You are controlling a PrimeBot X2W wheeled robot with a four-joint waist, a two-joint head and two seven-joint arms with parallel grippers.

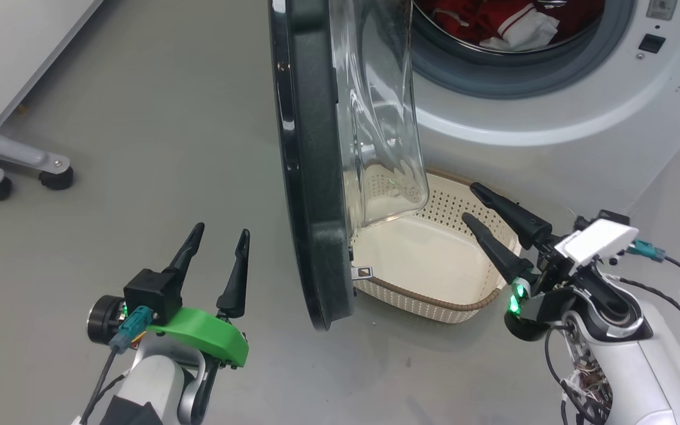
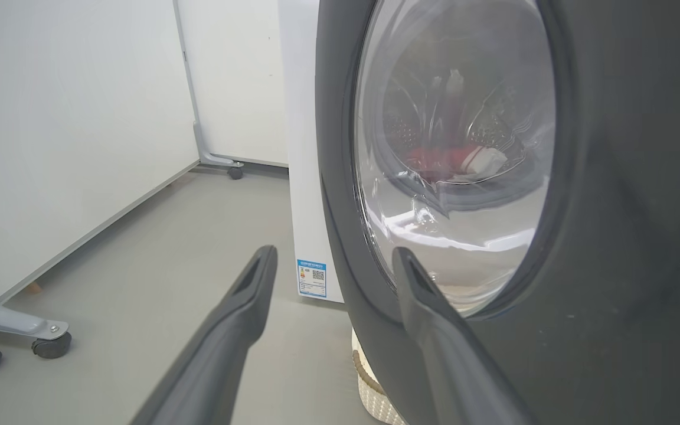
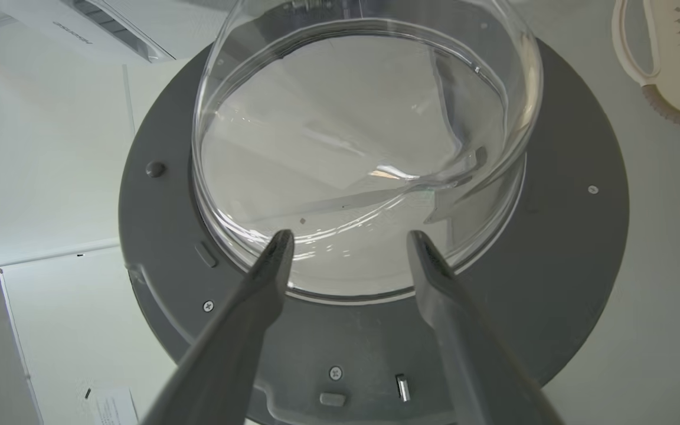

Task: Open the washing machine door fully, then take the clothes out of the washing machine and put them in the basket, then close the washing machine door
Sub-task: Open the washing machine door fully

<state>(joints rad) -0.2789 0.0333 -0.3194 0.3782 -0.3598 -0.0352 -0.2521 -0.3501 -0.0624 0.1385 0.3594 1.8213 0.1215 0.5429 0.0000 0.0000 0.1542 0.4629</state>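
While washing machine door stands open, clothes lie inside, basket empty — left gripper, right gripper: fingers wide, holding nothing; closing pending for the left only.

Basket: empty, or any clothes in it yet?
Empty: the basket shows a bare cream floor; the red and white clothes lie inside the washing machine.
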